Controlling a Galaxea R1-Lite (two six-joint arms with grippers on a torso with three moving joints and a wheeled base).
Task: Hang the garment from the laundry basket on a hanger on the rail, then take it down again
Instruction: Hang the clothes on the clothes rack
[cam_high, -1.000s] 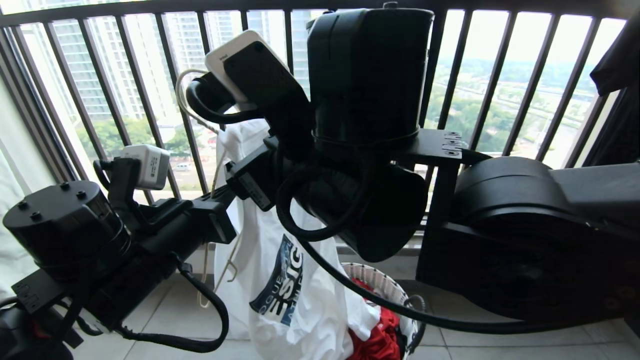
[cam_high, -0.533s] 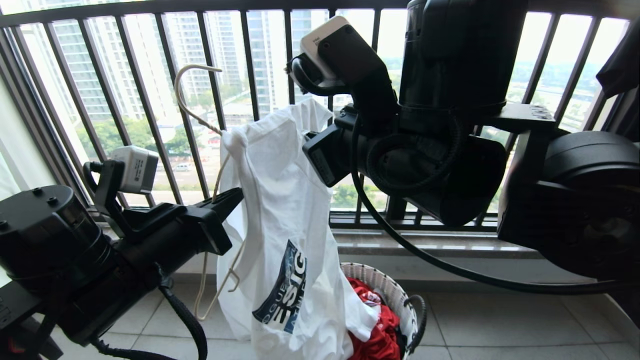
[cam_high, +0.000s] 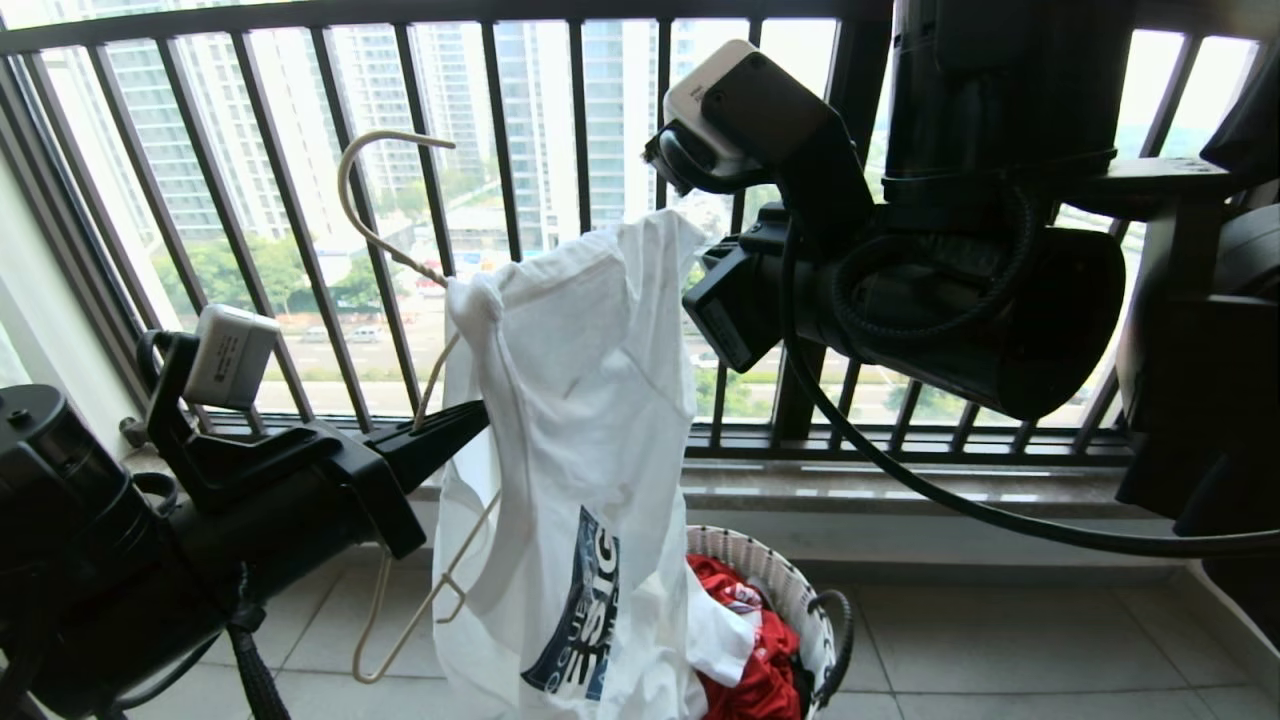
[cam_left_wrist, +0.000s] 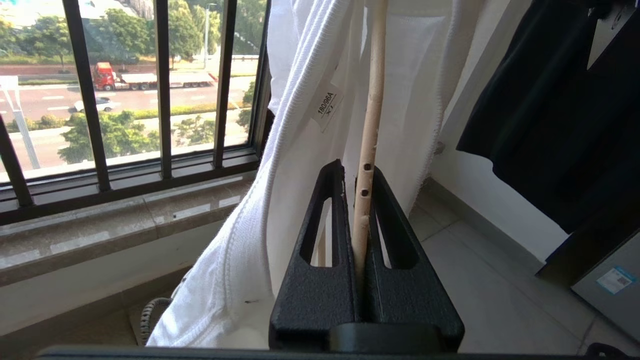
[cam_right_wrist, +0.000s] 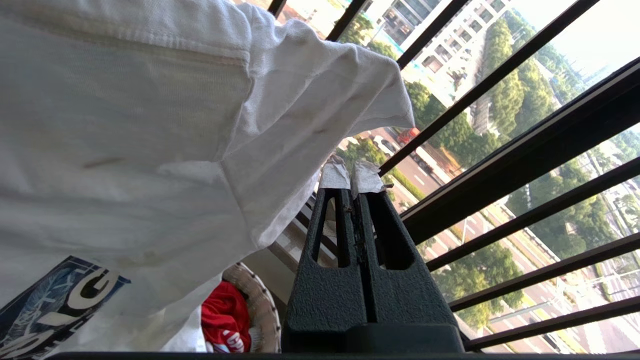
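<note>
Left tool (cam_left_wrist: 364, 210) is clamping the hanger (cam_left_wrist: 369, 150), holding up the T-shirt (cam_high: 570, 400).
Right tool (cam_right_wrist: 354, 182) is sitting closed on nothing beside the shirt's raised sleeve, near the window railing (cam_high: 580, 110). The shirt is dangling over the laundry basket (cam_high: 790, 590) (red cloth (cam_high: 750, 680) inside) on the floor.

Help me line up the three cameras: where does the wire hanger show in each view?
Head view: the hanger hangs left of centre, hook up, beside the T-shirt, gripped by the left gripper.
Left wrist view: its beige stem rises at centre, clamped between the fingers.
Right wrist view: not in it.
Shared landmark: the white T-shirt and the black window railing.
</note>
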